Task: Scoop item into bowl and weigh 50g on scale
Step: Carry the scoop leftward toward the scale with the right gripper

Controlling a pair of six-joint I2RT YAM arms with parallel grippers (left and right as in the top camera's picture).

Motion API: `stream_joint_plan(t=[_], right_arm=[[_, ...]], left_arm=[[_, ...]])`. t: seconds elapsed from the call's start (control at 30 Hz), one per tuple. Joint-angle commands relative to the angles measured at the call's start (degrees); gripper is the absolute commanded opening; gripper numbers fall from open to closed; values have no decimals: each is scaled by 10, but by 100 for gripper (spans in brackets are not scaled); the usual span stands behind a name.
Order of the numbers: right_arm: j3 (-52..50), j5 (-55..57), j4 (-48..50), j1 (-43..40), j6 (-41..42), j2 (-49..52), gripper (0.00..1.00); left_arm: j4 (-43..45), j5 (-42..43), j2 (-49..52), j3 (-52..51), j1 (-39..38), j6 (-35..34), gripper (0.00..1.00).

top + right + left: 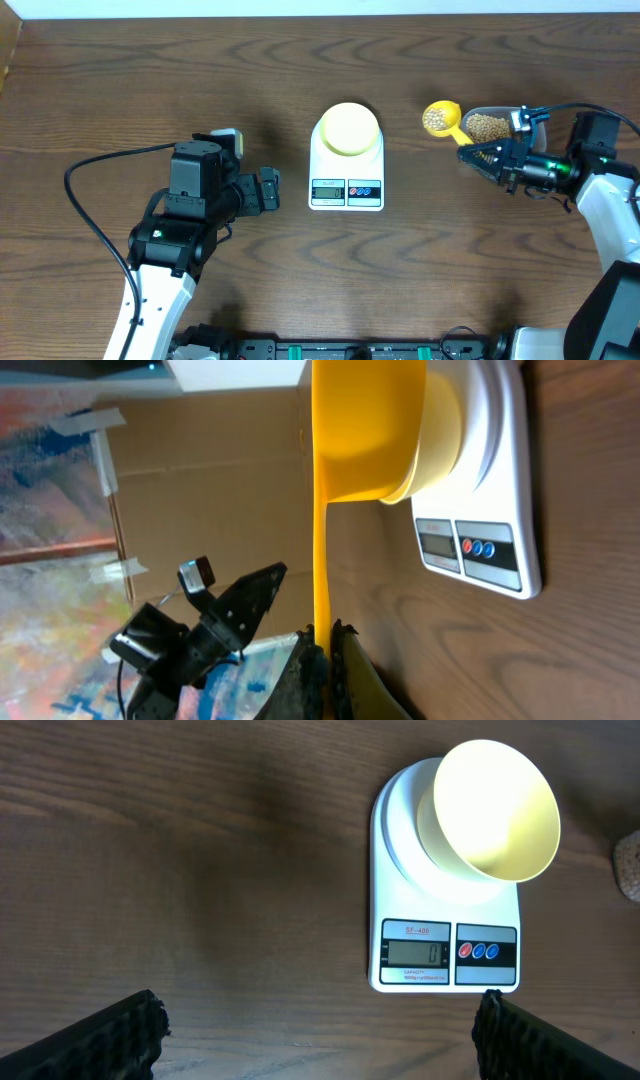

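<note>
The white scale [346,190] stands mid-table with the pale-yellow bowl [348,130] upright on its platform. In the left wrist view the bowl [495,810] looks empty and the scale [445,955] shows a lit display. My right gripper [480,156] is shut on the handle of a yellow scoop [441,118], whose cup holds tan beans and hangs right of the scale. In the right wrist view the scoop [360,430] is in front of the bowl [448,420], with my right gripper [325,645] clamped on its thin handle. My left gripper [272,190] is open and empty, left of the scale.
A clear plastic tub [492,125] with more beans [487,126] sits just right of the scoop. In the left wrist view, bare wooden table lies between my left gripper's [320,1032] wide-spread fingers [120,1035]. A black cable [90,170] loops at the left.
</note>
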Motion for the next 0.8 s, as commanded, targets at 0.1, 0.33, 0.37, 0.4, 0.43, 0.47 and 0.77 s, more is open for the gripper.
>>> stream_joint_plan(t=[0.1,0.33,0.37,0.4,0.43,0.47,0.77], right_arm=[[-4,-22,19,36,38,3,1],[-4,-21,78,74,89,3,1],[-4,-21,87,80,98,3,1],[-4,-21,98,86,109,3,1],[-4,-18,106,91,118,3,1],[-4,-16,114,96,128,3,1],[-4,29,217,136,226,3,1]], left_arm=[[-1,3,1,1,3,-5,100],[-1,-25,1,1,3,-5,100],[-1,-34,1,1,3,-5,100],[-1,-45,1,1,3,-5,100],[-1,-56,1,1,3,-6,100],[-1,-63,1,1,3,-6,100],[-1,-165,12,1,3,-5,100]])
